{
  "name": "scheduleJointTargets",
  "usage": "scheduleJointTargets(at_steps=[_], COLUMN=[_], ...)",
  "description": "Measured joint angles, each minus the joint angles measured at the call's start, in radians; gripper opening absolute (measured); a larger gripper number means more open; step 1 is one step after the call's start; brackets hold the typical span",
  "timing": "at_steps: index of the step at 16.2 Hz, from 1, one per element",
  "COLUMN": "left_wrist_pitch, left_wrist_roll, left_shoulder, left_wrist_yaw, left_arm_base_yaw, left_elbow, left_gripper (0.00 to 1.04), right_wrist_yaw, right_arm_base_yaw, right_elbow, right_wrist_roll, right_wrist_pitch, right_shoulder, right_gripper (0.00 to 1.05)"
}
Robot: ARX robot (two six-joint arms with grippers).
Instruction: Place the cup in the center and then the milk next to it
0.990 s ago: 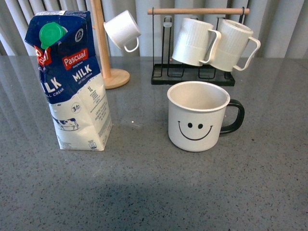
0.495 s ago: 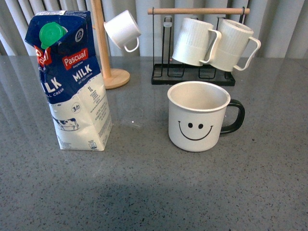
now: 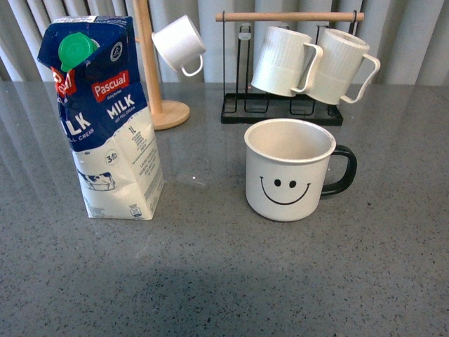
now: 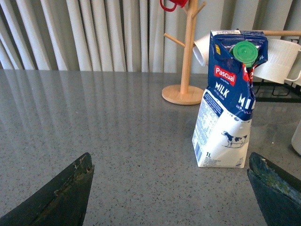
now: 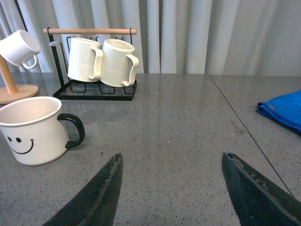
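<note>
The cup (image 3: 289, 172), a wide white mug with a black smiley face and black handle, stands upright right of the table's middle; the right wrist view shows the cup (image 5: 33, 131) too. The milk (image 3: 105, 119), a tall blue-and-white Pascual carton with a green cap, stands upright to its left, a gap between them. In the left wrist view the milk (image 4: 228, 99) stands just beyond my open left gripper (image 4: 170, 162), toward one finger. My right gripper (image 5: 171, 160) is open over bare table, off to the side of the cup. Neither arm shows in the front view.
Behind the cup a black rack (image 3: 280, 109) holds two ribbed white mugs (image 3: 312, 63). A wooden mug tree (image 3: 158, 84) with a small white cup (image 3: 179, 43) stands behind the milk. A blue cloth (image 5: 282, 110) lies on the grey table (image 3: 224, 281) far to the right.
</note>
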Motion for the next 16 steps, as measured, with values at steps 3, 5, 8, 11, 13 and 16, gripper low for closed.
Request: scheduleJointTargets(at_steps=[3, 5, 8, 11, 13, 16], left_wrist_pitch=[0.0, 0.0, 0.0, -0.13, -0.137, 0.035], left_wrist_roll=[0.0, 0.0, 0.0, -0.02, -0.048, -0.071], left_shoulder=[0.0, 0.0, 0.0, 0.042, 0.173, 0.303], left_wrist_yaw=[0.0, 0.0, 0.0, 0.009, 0.002, 0.016], left_arm_base_yaw=[0.0, 0.0, 0.0, -0.01, -0.078, -0.101], left_elbow=[0.0, 0.0, 0.0, 0.037, 0.076, 0.114], left_gripper=[0.98, 0.98, 0.98, 0.98, 0.98, 0.98], right_wrist_yaw=[0.0, 0.0, 0.0, 0.0, 0.0, 0.0], right_arm_base_yaw=[0.0, 0.0, 0.0, 0.0, 0.0, 0.0], right_elbow=[0.0, 0.0, 0.0, 0.0, 0.0, 0.0], right_wrist_roll=[0.0, 0.0, 0.0, 0.0, 0.0, 0.0], right_wrist_pitch=[0.0, 0.0, 0.0, -0.001, 0.0, 0.0], right_shoulder=[0.0, 0.0, 0.0, 0.0, 0.0, 0.0], right_gripper=[0.95, 0.97, 0.98, 0.98, 0.98, 0.98])
